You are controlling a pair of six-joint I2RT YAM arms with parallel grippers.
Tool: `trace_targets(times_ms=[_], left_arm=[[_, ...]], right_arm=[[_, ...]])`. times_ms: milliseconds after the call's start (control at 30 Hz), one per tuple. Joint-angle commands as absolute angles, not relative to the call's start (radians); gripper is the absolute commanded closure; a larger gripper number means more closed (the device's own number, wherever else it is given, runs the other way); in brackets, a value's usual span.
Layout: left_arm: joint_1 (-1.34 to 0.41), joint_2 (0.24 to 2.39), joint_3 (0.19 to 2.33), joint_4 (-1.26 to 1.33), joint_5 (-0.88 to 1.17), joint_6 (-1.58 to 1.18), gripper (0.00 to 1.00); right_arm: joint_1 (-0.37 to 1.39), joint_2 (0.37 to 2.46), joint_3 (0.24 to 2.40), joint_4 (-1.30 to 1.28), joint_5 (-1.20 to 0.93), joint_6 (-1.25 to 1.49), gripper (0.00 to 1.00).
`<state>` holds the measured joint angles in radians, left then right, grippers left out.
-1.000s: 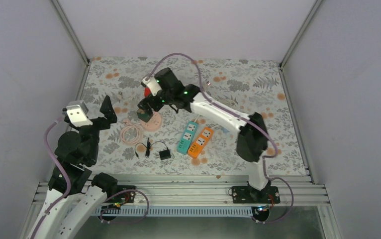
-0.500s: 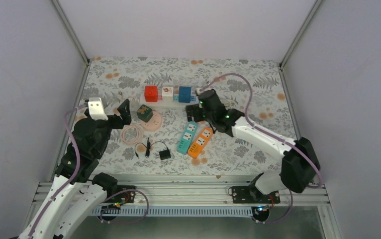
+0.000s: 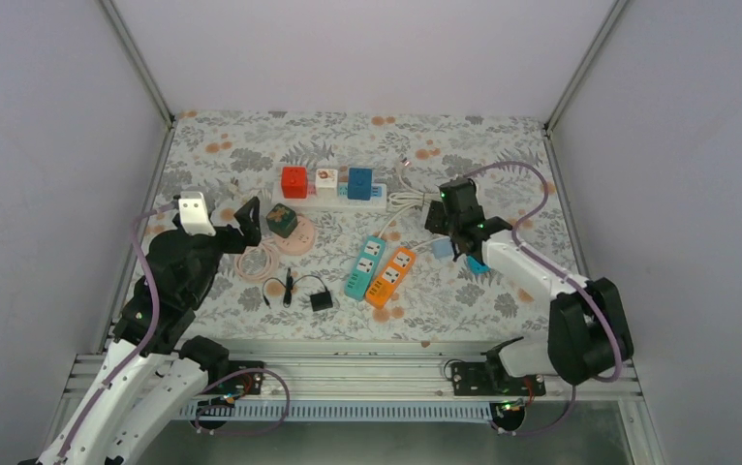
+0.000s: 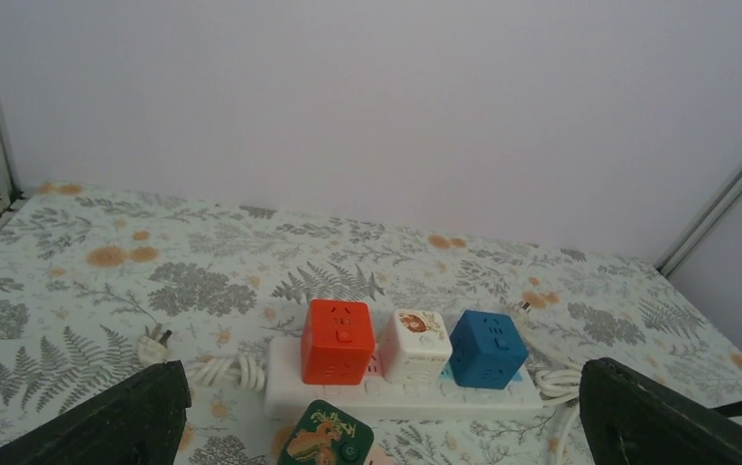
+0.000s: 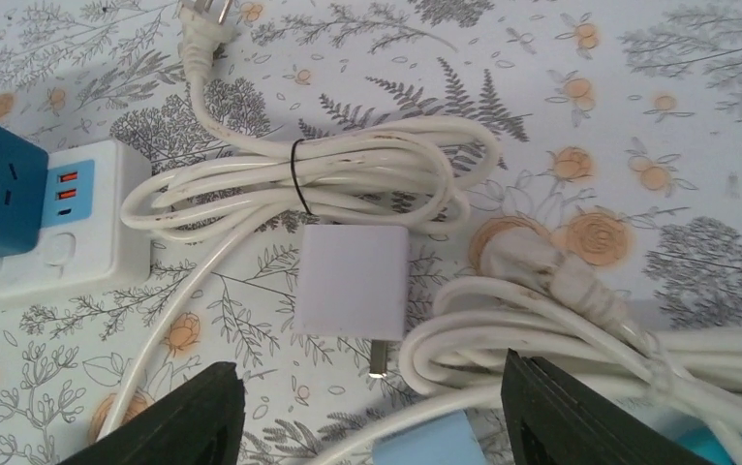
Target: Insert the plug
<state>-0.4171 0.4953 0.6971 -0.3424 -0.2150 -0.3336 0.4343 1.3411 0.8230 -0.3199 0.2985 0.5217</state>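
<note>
Swung right — my right claw (image 5: 367, 383) hangs part-open, empty, over the square white plug (image 5: 351, 279); left claw (image 4: 384, 407) wide open, empty.

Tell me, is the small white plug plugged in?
No, out: the white plug lies loose on the table, its metal prong bare.

The white plug (image 5: 351, 281) is crowded on its far side by a tied bundle of white cord (image 5: 367, 179) and on its right by a second coil (image 5: 580, 325), so only a wedge of bare tablecloth (image 5: 251, 320) is left open on its left, toward the white power strip (image 5: 77, 242). Most of that strip is taken up by a red cube (image 3: 294, 181), a white cube (image 3: 325, 178) and a blue cube (image 3: 359, 182) set side by side, while its right end is left uncovered.
</note>
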Motion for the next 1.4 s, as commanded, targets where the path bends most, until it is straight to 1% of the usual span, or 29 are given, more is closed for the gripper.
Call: trace_targets(times_ms=[0,200,533,667,767,867,967,1100,1233,1367], left_arm=[[-0.415,0.497,0.698,-0.349,-0.191,-0.354,0.0],[-0.416,0.495,0.704,-0.36,-0.191,-0.361,0.0],[-0.416,0.49,0.698,-0.382,-0.199,-0.39,0.0],[-0.416,0.5,0.705,-0.379,-0.187,-0.399,0.0],[-0.416,0.506,0.714,-0.379,-0.176,-0.404,0.0],[-0.416,0.512,0.72,-0.38,-0.164,-0.415,0.0],[-0.416,0.515,0.726,-0.376,-0.145,-0.433,0.0],[-0.416,0.504,0.734,-0.396,-0.116,-0.481,0.0],[-0.415,0.463,0.709,-0.371,-0.033,-0.52,0.0],[-0.416,0.477,0.69,-0.303,0.077,-0.545,0.0]], right_arm=[[0.403,1.44,0.886,-0.269,0.179,0.504,0.34],[0.397,1.602,0.979,-0.281,0.187,0.493,0.36],[0.396,1.787,1.062,-0.294,0.282,0.475,0.29],[0.396,1.828,1.075,-0.29,0.273,0.475,0.3],[0.396,1.845,1.08,-0.288,0.266,0.474,0.33],[0.396,1.853,1.085,-0.29,0.275,0.475,0.4],[0.396,1.858,1.093,-0.295,0.284,0.485,0.44],[0.397,1.825,1.095,-0.294,0.242,0.489,0.53],[0.414,1.721,1.069,-0.263,0.175,0.485,0.54],[0.428,1.561,1.024,-0.221,0.066,0.464,0.53]])
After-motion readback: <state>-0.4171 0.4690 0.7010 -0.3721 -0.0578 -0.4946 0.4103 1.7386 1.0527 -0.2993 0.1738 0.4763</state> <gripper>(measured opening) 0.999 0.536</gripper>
